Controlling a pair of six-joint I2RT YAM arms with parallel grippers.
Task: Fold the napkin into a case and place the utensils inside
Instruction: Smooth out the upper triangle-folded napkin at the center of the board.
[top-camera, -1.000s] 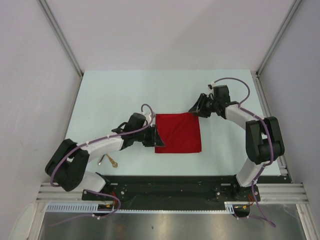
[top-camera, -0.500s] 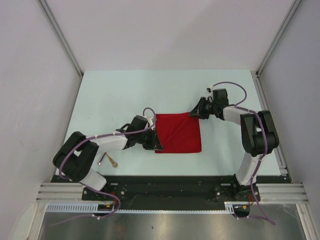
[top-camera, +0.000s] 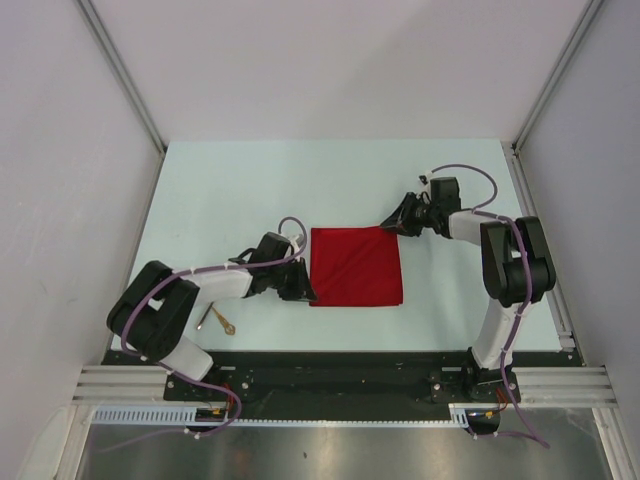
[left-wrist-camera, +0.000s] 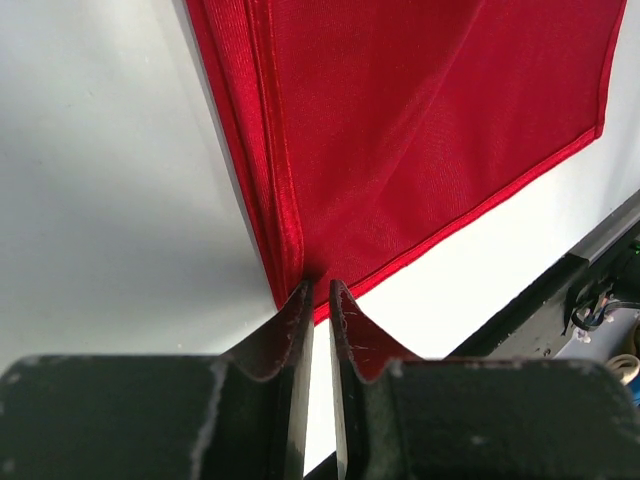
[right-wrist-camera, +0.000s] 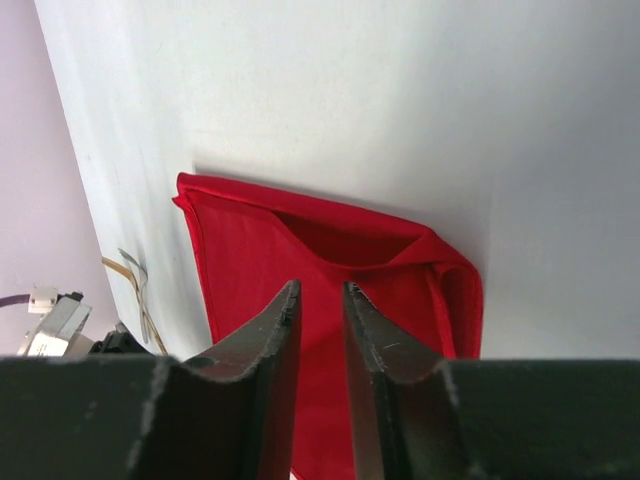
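Pale mint tabletop (top-camera: 230, 190) fills the space between plain grey walls, with the two arms reaching in from the near edge. Near the middle of it the napkin (top-camera: 355, 265) lies flat, folded into a rough square of several layers.

The left claw (top-camera: 308, 292) sits low at the napkin's near left corner. In the left wrist view its fingers (left-wrist-camera: 318, 288) are almost together, with only a thin slit between them. The slit shows bare table and, at the tips, the corner of the cloth. The tips reach right up to the stacked hems at the corner of the napkin (left-wrist-camera: 420, 130), but whether they touch it is hard to tell.

The right claw (top-camera: 392, 224) is at the napkin's far right corner. Its fingers (right-wrist-camera: 321, 288) are also nearly closed, with a narrow gap between them, and they hold nothing. Beyond them the napkin (right-wrist-camera: 250, 240) shows a top layer sagging open like a shallow pocket along its edge.

The utensils (top-camera: 220, 320) lie on the table well to the left of the napkin, close beside the left arm. From the right wrist they (right-wrist-camera: 135, 285) appear as thin gold and silver-grey pieces past the napkin's far side.
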